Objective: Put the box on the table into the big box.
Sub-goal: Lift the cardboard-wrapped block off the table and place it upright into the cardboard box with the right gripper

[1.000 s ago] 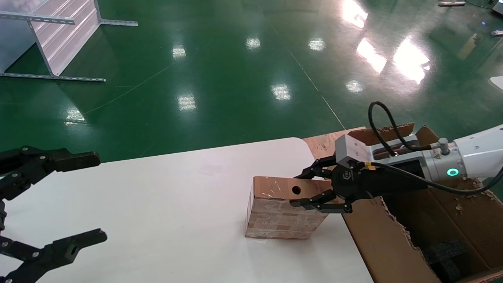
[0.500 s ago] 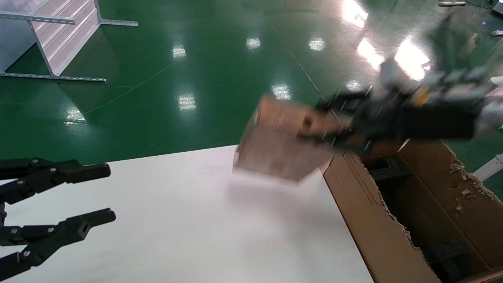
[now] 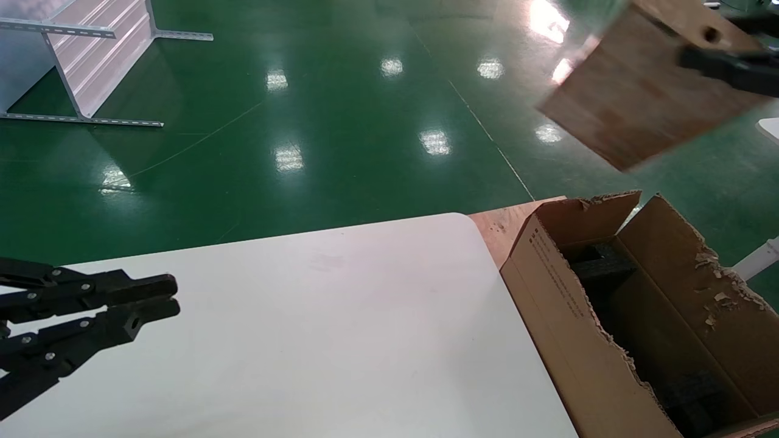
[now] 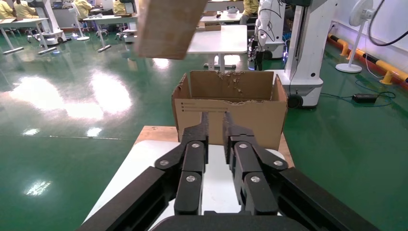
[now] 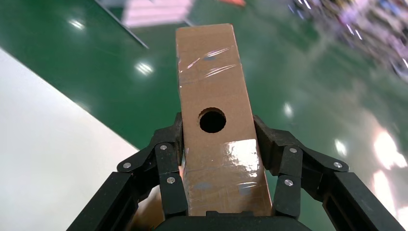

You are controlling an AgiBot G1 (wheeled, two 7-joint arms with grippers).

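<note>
In the head view, the box [image 3: 639,97] hung tilted in the air at the upper right, well above the table [image 3: 316,340] and above the far end of the big box [image 3: 584,340]. The right pincer [image 3: 730,61] gripped it near its holed narrow face, only dark fingers showing at the picture's edge. The big box stood open just beside the table's right edge, its flaps ragged, black foam blocks [image 3: 599,264] inside. The left pincer [image 3: 164,298] hovered over the table's left part, its two fingers drawn nearly together with nothing between them.

In the left wrist view, the left pincer [image 4: 215,130] pointed toward the big box [image 4: 228,113], its fingertips separated by a narrow gap and empty. The box [image 4: 168,26] hung high above the carton's left end.

In the right wrist view, the right pincer [image 5: 216,139] clamped the box [image 5: 214,86] from both sides, one finger [image 5: 166,163] on each long face. The narrow face with its round hole [image 5: 212,120] and glossy tape faced the camera. The white table [image 5: 53,144] lay far below to one side, green floor [image 5: 298,72] beyond.
</note>
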